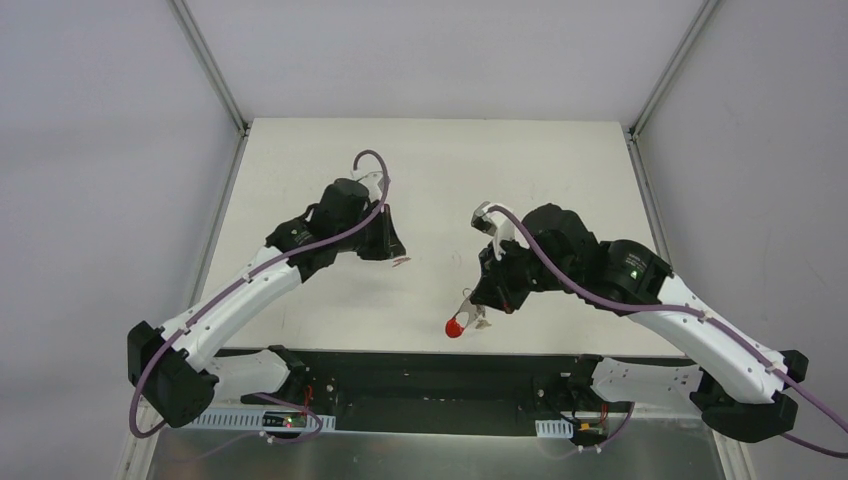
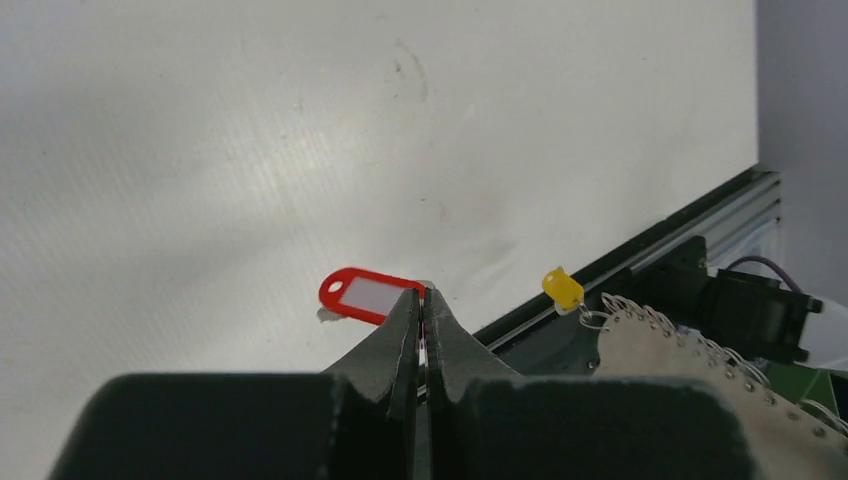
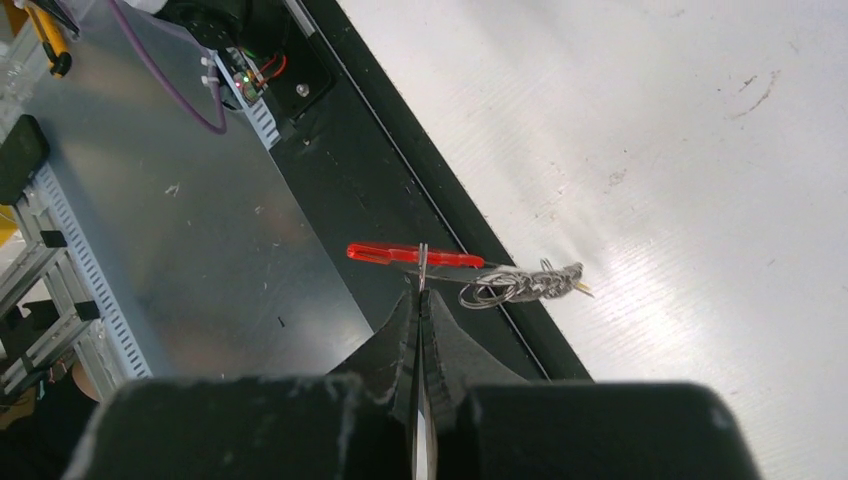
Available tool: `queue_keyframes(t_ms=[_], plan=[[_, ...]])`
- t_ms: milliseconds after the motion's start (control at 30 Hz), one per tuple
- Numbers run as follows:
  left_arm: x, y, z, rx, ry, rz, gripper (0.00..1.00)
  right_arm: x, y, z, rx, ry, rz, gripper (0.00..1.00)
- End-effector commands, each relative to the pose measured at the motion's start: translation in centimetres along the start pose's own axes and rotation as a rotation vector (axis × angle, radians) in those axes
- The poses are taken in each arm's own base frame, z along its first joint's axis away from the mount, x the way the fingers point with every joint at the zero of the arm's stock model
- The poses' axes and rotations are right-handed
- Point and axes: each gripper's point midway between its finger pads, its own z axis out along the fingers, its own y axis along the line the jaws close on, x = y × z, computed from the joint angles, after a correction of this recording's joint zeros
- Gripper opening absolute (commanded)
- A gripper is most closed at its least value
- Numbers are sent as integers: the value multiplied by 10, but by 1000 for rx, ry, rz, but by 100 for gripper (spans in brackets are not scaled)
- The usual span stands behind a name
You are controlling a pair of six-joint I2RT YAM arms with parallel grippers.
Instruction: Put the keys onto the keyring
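Top external view shows the gap that matters. The left arm (image 1: 250,280) has its jaws pinched fully together on a red key tag (image 2: 370,297), well above the desk (image 1: 440,170). The tag sticks out sideways from the tips (the key's blade is hidden, so I cannot tell how it lies). The right arm (image 1: 640,280) has its jaws closed just as tightly on the keyring (image 3: 405,253), a red loop seen edge-on, with a silvery cluster (image 3: 525,283) of small rings trailing to one side. Tag and keyring are well apart, and the keyring lies to the right of the tag, nearer the desk's front edge.
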Motion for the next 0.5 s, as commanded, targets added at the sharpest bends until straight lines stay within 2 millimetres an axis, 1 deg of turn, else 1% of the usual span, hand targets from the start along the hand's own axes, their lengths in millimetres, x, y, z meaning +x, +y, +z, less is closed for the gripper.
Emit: queue_keyframes(t_ms=[0,67,200,333,467], plan=[[-21,-38,-35,140,-48,92,0,-18,12,2,-56,-76,24,0],[-30,-44,-46,160,-89,129,0,-21,14,4,-69,-84,28,0],[-40,-60,-65,226,-130,188,0,-28,16,10,-82,-103,28,0],[-43,-79,-83,318,-140,252,0,-37,17,10,-86,-134,8,0],[-43,-92,-103,391,-166,318,0,-44,13,9,-59,-161,-20,0]])
